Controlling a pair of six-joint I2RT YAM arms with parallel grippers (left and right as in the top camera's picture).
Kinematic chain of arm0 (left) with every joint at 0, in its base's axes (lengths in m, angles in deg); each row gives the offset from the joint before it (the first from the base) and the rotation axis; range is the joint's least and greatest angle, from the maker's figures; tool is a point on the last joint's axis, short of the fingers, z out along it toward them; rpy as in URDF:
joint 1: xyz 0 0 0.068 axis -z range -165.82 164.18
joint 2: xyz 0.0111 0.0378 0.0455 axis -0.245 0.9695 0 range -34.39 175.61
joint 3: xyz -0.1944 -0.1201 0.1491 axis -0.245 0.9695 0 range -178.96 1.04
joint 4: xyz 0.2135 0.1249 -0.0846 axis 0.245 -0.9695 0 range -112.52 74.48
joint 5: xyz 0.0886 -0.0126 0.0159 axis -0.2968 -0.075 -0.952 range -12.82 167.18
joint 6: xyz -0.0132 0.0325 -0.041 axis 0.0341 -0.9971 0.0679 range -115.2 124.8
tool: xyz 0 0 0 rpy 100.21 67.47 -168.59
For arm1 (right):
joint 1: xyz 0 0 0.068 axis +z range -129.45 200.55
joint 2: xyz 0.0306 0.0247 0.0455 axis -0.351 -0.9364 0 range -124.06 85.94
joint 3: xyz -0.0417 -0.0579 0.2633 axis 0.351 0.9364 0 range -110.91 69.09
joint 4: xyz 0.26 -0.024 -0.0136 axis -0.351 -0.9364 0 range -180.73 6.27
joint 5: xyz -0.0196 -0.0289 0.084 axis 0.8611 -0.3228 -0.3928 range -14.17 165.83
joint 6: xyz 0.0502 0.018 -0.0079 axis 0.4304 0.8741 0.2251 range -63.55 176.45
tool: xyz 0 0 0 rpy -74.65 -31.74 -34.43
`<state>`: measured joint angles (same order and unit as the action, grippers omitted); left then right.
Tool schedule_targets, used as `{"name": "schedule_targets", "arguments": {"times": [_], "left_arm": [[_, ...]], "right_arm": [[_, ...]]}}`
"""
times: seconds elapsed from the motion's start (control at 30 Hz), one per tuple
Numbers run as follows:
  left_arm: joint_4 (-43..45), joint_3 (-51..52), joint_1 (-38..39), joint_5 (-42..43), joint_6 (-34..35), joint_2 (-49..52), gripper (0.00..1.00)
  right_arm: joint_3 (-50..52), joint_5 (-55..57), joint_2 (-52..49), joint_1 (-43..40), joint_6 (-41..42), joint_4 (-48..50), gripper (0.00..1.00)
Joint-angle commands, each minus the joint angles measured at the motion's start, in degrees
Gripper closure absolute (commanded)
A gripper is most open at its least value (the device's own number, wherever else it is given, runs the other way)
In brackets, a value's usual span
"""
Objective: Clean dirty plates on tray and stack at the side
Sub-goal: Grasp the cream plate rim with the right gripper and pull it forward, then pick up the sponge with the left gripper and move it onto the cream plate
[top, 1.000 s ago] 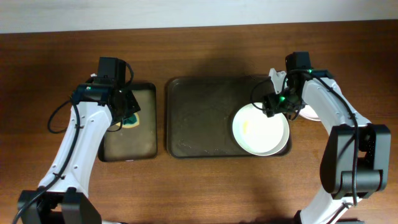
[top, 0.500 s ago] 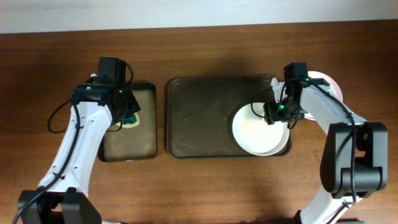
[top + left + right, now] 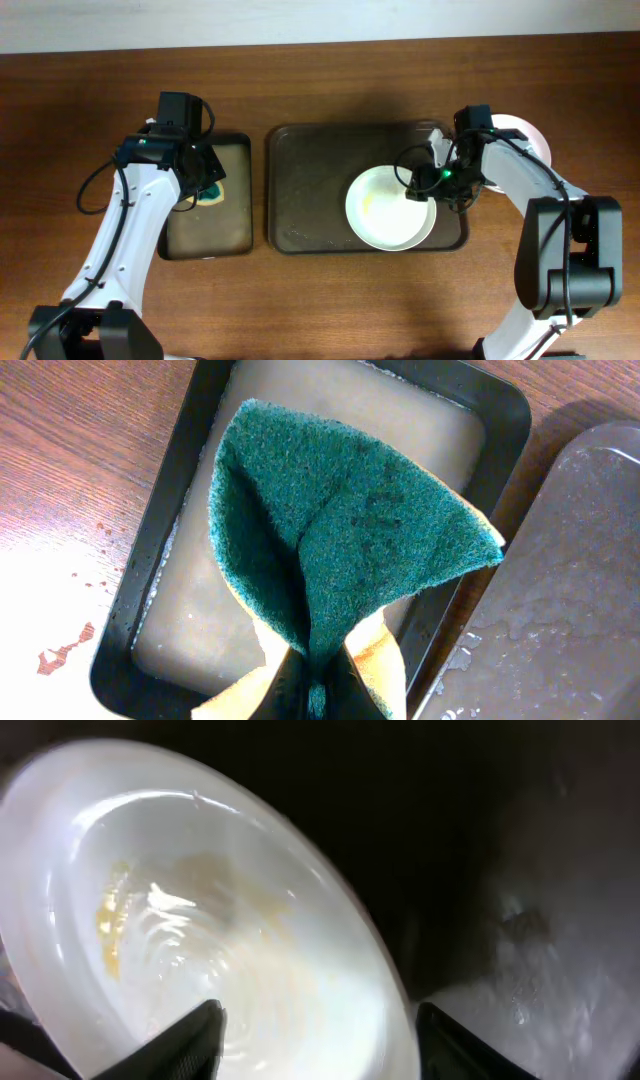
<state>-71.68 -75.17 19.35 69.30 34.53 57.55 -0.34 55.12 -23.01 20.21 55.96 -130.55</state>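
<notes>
white glazed plate [image 3: 200,900], wet and shiny, fills the left and centre of the right wrist view; faint yellow smear on its inner left side.

right gripper [image 3: 320,1038]: two dark fingertips at the lower edge of that view, jaws standing well apart. one tip is over the plate's inside, the other just outside its rim. the rim runs between them and is not pinched; whether either tip touches it cannot be told.

brown tray [image 3: 540,920]: dark, wet surface, upper and right part of the same view, under the plate.

sponge [image 3: 340,550]: green scouring face, yellow backing, folded upward, centre of the left wrist view. left gripper [image 3: 315,695], bottom centre, is clamped tight on its lower end.

black tray [image 3: 160,560]: small, narrow, holding pale cloudy liquid; lies below the sponge.

overhead view:
- the plate lies in the right half of the brown tray, centre-right of the frame
- the right gripper is at the plate's right rim
- the black tray is at left, just beside the brown tray, with a narrow gap between
- second plate [image 3: 522,128]: white round edge at upper right, outside the brown tray, partly hidden behind the right arm
- table [image 3: 320,300]: brown wood, under everything
</notes>
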Motion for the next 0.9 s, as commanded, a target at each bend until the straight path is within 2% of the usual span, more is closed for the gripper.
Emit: {"name": "schedule_targets", "arguments": {"times": [0.0, 0.03, 0.1, 0.13, 0.4, 0.5, 0.73, 0.87], "left_arm": [[0.2, 0.2, -0.3, 0.0, -0.8, -0.1, 1.00], [0.2, 0.2, -0.3, 0.0, -0.8, -0.1, 1.00], [0.4, 0.2, -0.3, 0.1, -0.8, -0.1, 1.00], [0.4, 0.2, -0.3, 0.2, -0.8, -0.1, 1.00], [0.6, 0.2, -0.3, 0.2, -0.7, -0.1, 1.00], [1.0, 0.2, -0.3, 0.9, -0.8, -0.1, 1.00], [3.1, 0.2, 1.1, 6.8, -2.0, -0.1, 1.00], [3.8, 0.2, 3.8, 8.4, -3.9, -0.1, 1.00]], "right_arm": [[-0.6, 10.3, -0.5, -0.1, 6.5, -2.5, 0.23], [-0.5, 10.9, -0.5, 0.0, 6.6, -3.2, 0.23], [0.1, 10.4, -0.5, 0.1, 8.6, -4.5, 0.39], [0.5, 10.2, -0.5, 0.1, 9.8, -4.8, 0.43], [3.0, 7.4, -0.5, 0.1, 10.7, -4.8, 0.61], [3.1, 7.4, -0.5, 0.1, 10.9, -4.5, 0.72], [3.2, 7.5, -0.5, 5.9, 12.4, 0.3, 0.72], [3.2, 11.5, -0.5, 10.5, 12.4, 3.7, 0.72]]}}
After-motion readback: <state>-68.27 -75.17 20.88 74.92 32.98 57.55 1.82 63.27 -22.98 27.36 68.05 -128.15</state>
